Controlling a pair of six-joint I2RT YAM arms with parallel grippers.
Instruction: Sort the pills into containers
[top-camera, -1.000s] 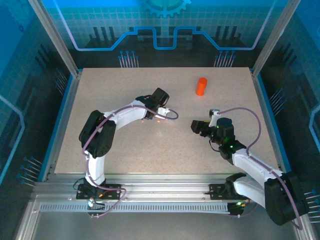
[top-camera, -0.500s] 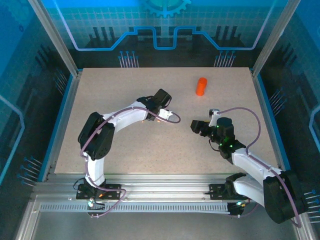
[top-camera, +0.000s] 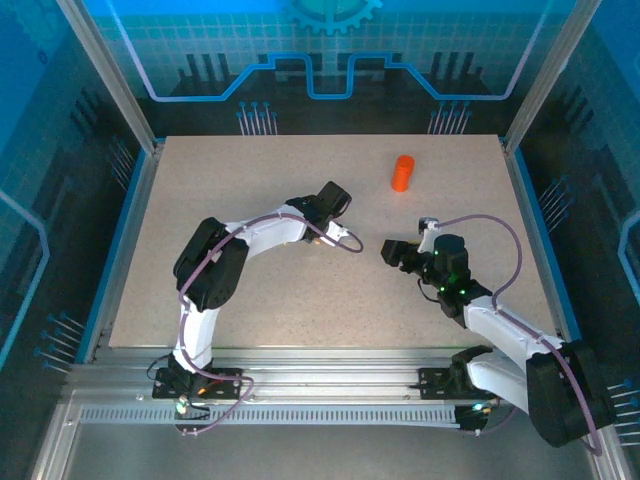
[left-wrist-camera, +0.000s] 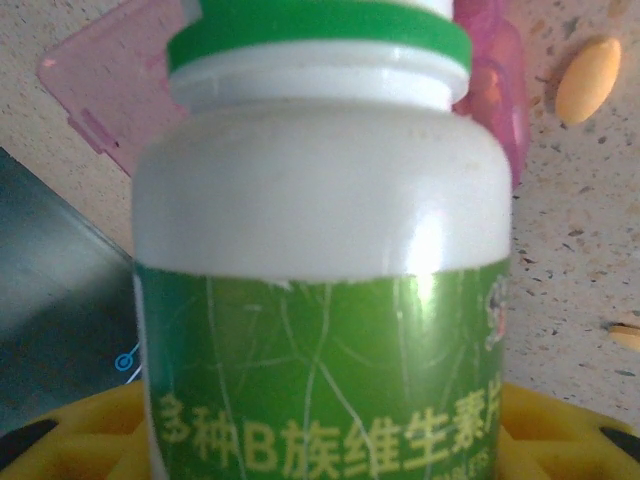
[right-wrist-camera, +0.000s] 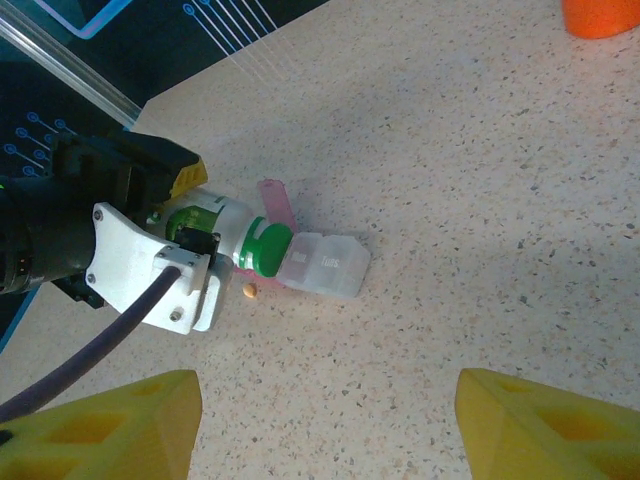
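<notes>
At mid-table, left gripper (left-wrist-camera: 320, 430): pinching the white bottle (left-wrist-camera: 320, 200) by its green-labelled body, which lies tipped on its side.
Bottle's green top (right-wrist-camera: 262, 248): points right, against the pill box or just short of it. I cannot tell whether the mouth is open.
Change: over the last second the left arm's elbow has swung forward and right. The wrist has edged right and turned, carrying the bottle's top to the box. The grip is unchanged.
Pill box: the clear compartment (right-wrist-camera: 325, 265) lies just right of the green top. The pink compartment (left-wrist-camera: 95, 85) sits behind the bottle's neck with its lid up.
Loose pill (left-wrist-camera: 588, 78): yellow-orange, on the table (top-camera: 250, 310) just beside the box.
Right gripper (right-wrist-camera: 325, 425): fingers spread and empty, hanging right of the box, unmoved.
Orange bottle (top-camera: 402, 172): upright at the far right, well apart, where it was.
Meaning: this looks like the tipping-out step, with sorting barely begun. The stray pill suggests a pour may scatter past the compartments.
</notes>
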